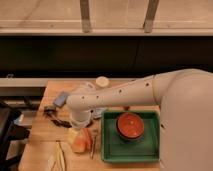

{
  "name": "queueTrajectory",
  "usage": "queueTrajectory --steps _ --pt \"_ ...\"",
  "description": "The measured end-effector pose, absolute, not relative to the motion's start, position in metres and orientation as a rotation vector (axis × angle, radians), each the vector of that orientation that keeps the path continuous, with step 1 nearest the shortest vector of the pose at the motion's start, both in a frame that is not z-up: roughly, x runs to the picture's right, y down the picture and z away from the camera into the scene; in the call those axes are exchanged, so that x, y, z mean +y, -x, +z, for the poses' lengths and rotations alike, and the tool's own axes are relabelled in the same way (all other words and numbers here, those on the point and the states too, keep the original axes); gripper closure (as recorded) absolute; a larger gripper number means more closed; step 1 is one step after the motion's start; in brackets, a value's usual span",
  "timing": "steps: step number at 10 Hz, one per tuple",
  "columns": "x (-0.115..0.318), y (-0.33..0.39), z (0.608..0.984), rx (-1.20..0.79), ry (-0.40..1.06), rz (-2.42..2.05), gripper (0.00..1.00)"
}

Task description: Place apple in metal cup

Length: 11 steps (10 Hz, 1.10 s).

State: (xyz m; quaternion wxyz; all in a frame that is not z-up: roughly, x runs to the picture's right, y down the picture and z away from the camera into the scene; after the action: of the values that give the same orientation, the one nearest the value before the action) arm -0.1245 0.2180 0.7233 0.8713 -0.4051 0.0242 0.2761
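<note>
the claw (80, 129) hangs at the end of the white arm (125, 92), low over the left part of the wooden table (42, 135). its jaws are spread wide and clamp nothing. the apple (81, 142) lies on the table directly below the claw; whether the fingers touch it cannot be told. just right of the claw sits a green tray (150, 155) holding a red bowl (130, 125). behind the claw, well apart, stands a white cup (102, 81). behind and left of it lies a blue object (61, 99).
</note>
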Motion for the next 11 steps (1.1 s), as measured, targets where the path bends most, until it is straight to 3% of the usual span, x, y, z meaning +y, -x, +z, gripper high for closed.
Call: queueTrajectory --steps 4,11 --pt "0.259 0.147 0.735 0.08 0.866 0.538 0.2" --pt "0.289 0.138 0.747 0.14 0.92 0.558 0.2"
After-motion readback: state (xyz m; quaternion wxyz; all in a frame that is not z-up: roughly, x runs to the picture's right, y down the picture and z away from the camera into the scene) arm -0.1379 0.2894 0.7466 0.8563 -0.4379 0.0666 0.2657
